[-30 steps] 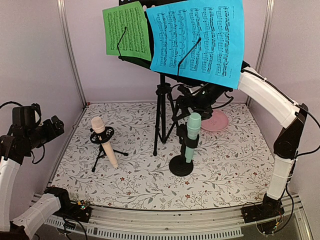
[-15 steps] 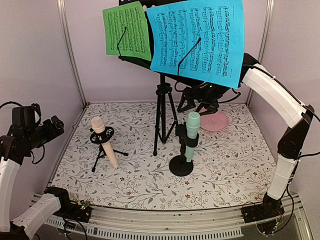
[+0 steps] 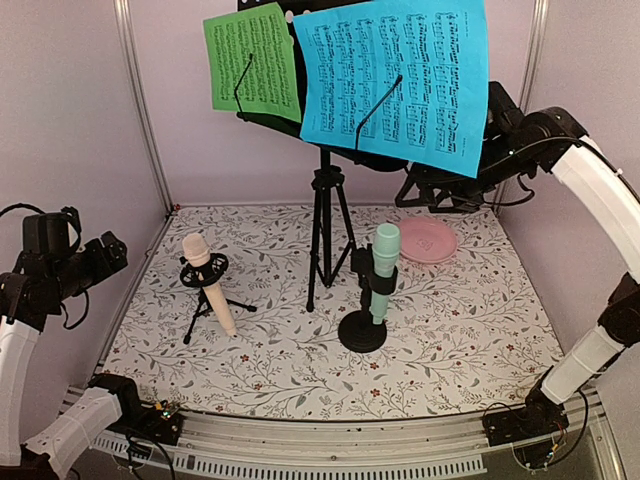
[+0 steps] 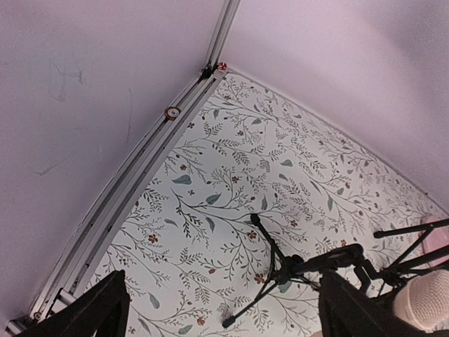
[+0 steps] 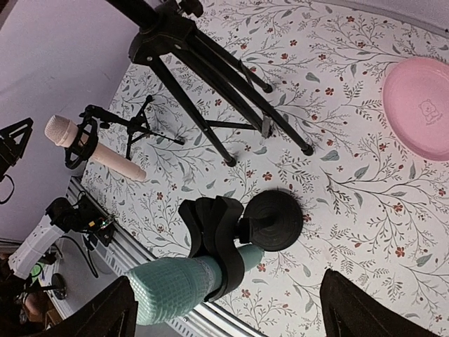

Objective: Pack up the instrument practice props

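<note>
Flowered worktop (image 3: 470,330) carries the music stand (image 3: 322,215) in the middle, its blue page (image 3: 400,80) at the frame top. Jaws of the left arm (image 3: 60,268) and right arm (image 3: 600,190) stand wide, empty. I think the right arm should pinch the page's lower corner and slide it out gently.

Pale lilac walls (image 3: 70,120) around a floral-patterned table (image 3: 470,330).
</note>
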Action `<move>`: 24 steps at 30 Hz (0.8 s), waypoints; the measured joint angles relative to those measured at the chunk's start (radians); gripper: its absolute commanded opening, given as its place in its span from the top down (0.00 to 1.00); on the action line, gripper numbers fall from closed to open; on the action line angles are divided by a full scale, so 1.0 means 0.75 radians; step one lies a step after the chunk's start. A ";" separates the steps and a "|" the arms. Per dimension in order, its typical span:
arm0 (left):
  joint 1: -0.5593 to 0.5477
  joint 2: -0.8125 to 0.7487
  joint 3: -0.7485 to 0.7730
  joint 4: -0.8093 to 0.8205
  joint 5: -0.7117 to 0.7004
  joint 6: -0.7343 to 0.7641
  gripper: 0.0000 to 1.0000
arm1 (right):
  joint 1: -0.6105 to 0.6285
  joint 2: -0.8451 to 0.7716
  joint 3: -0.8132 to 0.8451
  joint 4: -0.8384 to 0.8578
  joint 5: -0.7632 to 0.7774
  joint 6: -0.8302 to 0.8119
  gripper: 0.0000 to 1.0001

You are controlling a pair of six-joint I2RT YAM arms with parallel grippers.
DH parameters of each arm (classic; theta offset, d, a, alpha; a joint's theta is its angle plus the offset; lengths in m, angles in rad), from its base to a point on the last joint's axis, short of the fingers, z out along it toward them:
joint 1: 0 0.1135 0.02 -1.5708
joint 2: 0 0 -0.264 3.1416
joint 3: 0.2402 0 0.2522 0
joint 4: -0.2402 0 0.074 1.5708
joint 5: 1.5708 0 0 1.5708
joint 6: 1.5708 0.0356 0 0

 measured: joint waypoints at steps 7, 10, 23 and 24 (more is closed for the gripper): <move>-0.001 0.003 0.000 0.001 0.004 0.001 0.06 | -0.006 -0.360 -0.386 0.254 0.120 -0.013 0.06; -0.002 0.013 0.000 0.001 0.009 0.002 0.06 | -0.006 -0.531 -0.614 0.416 0.133 -0.026 0.07; -0.003 0.070 0.000 0.007 0.047 0.013 0.06 | 0.024 -1.179 -1.581 1.236 0.017 -0.109 0.08; -0.003 0.073 0.000 0.008 0.048 0.013 0.06 | 0.039 -1.181 -1.609 1.273 0.005 -0.120 0.08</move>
